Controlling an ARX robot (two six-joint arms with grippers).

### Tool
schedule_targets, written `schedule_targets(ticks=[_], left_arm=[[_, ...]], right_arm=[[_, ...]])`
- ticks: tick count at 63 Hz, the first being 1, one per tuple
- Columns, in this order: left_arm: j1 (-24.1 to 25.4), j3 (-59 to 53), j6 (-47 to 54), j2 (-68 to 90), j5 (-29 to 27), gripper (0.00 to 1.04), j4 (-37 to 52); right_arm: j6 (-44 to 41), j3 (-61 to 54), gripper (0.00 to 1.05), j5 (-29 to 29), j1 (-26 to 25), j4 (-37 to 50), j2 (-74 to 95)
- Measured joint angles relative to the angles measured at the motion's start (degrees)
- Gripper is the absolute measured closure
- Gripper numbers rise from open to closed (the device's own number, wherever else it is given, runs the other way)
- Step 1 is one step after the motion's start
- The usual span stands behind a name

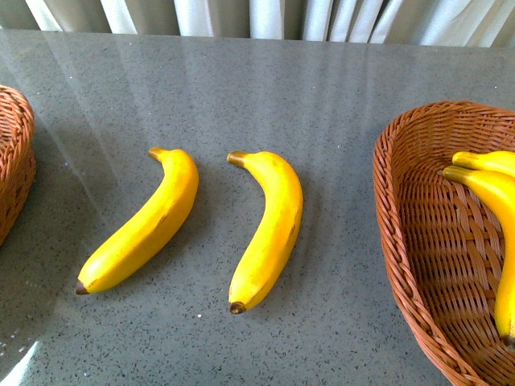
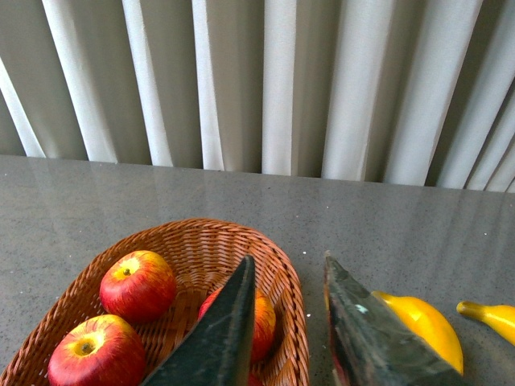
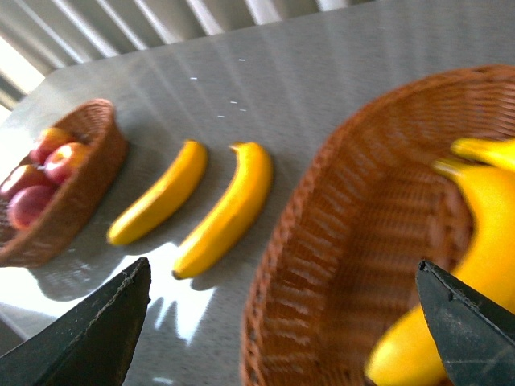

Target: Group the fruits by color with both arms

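Between wicker baskets [image 1: 388, 201], two loose bananas [image 1: 270, 232]

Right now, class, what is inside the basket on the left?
The basket holds red apples: two in full view, a third apple partly covered by the left gripper. Anything more behind it is hidden.

No legible text, labels, brand marks, numbers or signs appear in any of the three views.
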Motion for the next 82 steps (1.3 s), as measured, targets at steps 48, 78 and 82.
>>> schedule_targets(ticks=[48,78,82], left_arm=[[0.0,0.0,0.1,0.0,0.0,0.09,0.0],[0.0,0.0,0.1,0.0,0.0,0.09,0.0],[0.0,0.0,0.1,0.0,0.0,0.09,0.0]], right_arm=[[15.4,49.5,0.09,36.6,43.0,11.7,79.8],[20.8,62.8,0.09,36.3,46.5,2.5,92.0],[21.2,63.5,0.09,36.1,47.0,2.4,92.5]])
